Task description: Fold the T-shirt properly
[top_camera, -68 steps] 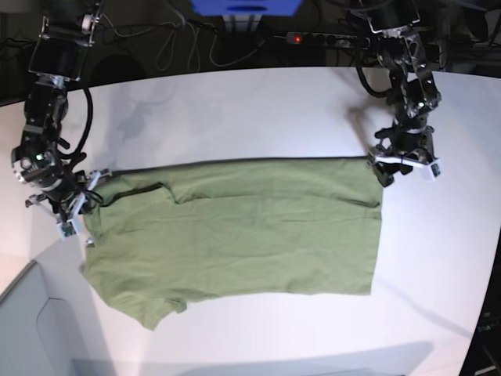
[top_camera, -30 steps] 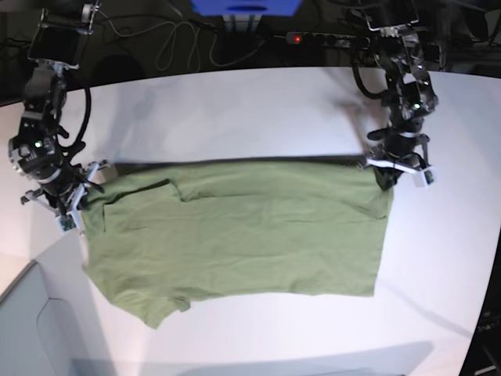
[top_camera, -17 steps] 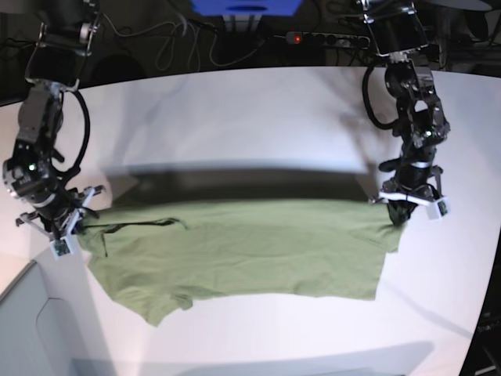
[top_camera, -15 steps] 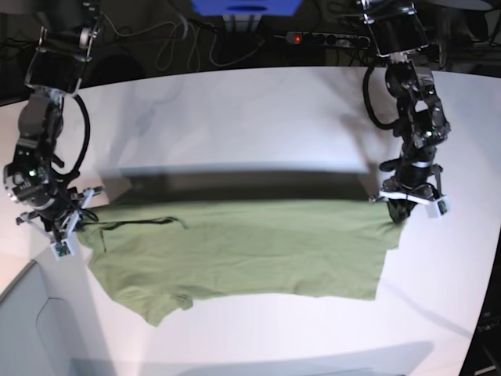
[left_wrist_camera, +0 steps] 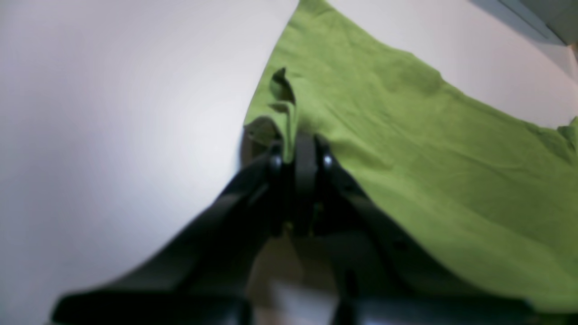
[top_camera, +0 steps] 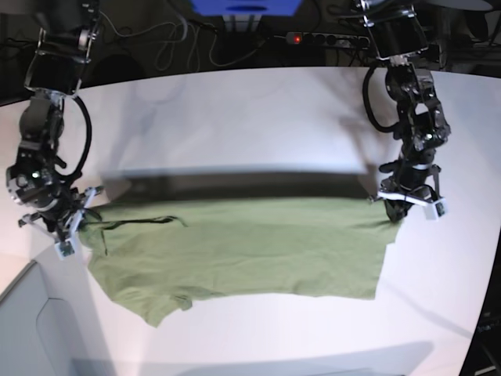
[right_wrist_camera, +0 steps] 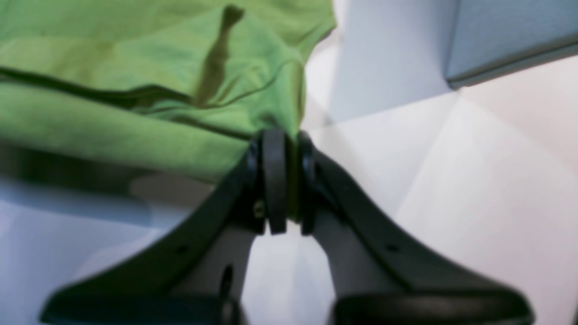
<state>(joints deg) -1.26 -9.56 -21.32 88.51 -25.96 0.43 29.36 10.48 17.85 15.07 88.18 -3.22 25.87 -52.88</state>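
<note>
The sage-green T-shirt (top_camera: 243,251) lies across the white table (top_camera: 235,117), its far edge lifted off the surface and throwing a dark shadow behind it. My left gripper (top_camera: 399,210), on the right of the base view, is shut on the shirt's far right corner; the left wrist view shows the green cloth (left_wrist_camera: 406,135) pinched between the closed fingertips (left_wrist_camera: 300,149). My right gripper (top_camera: 74,223), on the left, is shut on the shirt's far left corner, with bunched cloth (right_wrist_camera: 180,90) clamped between its fingertips (right_wrist_camera: 280,149).
A raised grey panel (top_camera: 39,329) sits at the table's front left corner. Cables and a power strip (top_camera: 329,37) run along the dark back edge. Bare white tabletop (top_camera: 438,298) extends around the shirt.
Both grippers have lifted the shirt's far edge and carried it a little toward the front of the table. In the last half second the left one has barely moved, while the right one is still moving.
</note>
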